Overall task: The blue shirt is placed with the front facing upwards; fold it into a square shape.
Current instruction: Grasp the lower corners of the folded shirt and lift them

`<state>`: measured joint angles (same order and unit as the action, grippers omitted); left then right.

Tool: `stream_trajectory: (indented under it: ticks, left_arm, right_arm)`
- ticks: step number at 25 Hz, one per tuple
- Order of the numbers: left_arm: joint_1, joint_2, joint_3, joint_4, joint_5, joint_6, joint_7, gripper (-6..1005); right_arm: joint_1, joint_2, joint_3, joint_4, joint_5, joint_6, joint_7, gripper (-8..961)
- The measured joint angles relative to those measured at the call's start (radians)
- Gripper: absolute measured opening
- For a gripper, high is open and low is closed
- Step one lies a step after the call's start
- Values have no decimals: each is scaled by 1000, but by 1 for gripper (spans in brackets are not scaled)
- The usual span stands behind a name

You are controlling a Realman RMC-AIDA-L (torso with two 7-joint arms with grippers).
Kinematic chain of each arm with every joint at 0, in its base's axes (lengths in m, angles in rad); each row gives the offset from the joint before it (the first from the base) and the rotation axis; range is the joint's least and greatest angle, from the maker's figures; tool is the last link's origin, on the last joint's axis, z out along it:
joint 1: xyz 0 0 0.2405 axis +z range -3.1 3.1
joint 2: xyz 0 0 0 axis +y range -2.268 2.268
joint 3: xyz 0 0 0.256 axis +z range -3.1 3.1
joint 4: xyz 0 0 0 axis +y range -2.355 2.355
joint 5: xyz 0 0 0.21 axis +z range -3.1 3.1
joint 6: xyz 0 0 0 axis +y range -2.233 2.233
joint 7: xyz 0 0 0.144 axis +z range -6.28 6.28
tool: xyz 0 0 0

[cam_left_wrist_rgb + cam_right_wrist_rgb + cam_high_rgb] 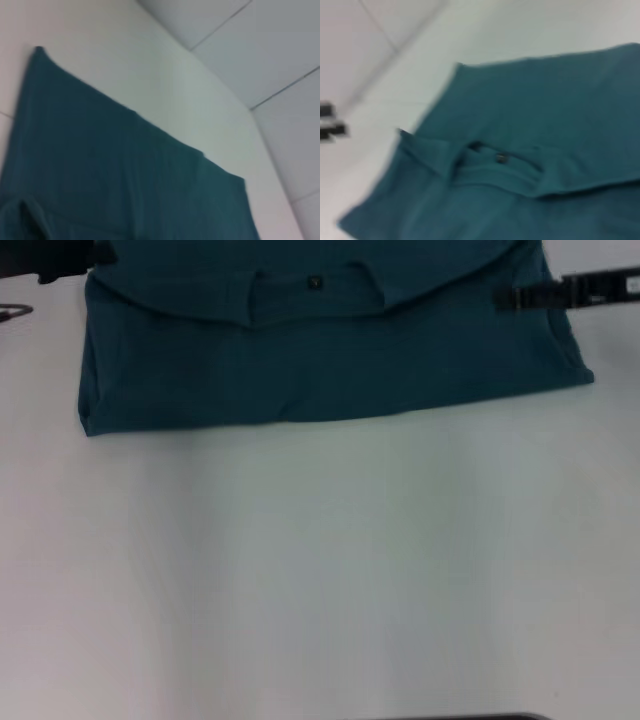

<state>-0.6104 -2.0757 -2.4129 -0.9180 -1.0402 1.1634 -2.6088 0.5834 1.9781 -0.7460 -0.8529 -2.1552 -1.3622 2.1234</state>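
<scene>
The blue shirt [330, 370] lies folded into a broad rectangle at the far edge of the white worktop [330, 580], its neck label [314, 282] uppermost. The right tool [565, 292] hangs over its right end, the left tool [50, 260] by its far left corner, seemingly placed for another fold; whether either is spread cannot be told.

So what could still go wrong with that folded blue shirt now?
The blue shirt lies folded at the far side of the white table, its far part out of the head view. The right gripper sits over the shirt's right edge; it might snag and drag the fold open. The top flap near the neck label looks loose and uneven, so the shape could end up lopsided rather than square.
</scene>
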Motion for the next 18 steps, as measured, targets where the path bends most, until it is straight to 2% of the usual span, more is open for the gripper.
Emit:
stream_trajectory:
  ticks: [7, 13, 18]
  left_arm:
    - [78, -9, -1, 2, -68, 87, 32, 769]
    - [158, -16, -5, 52, -76, 84, 50, 768]
    - [197, -11, -40, 95, -75, 78, 94, 767]
  right_arm:
    - [-135, 22, 69, 26, 214, -170, -130, 878]
    - [-169, 23, 150, 104, 263, -317, -204, 875]
    - [-175, 12, 160, 112, 261, -328, -219, 872]
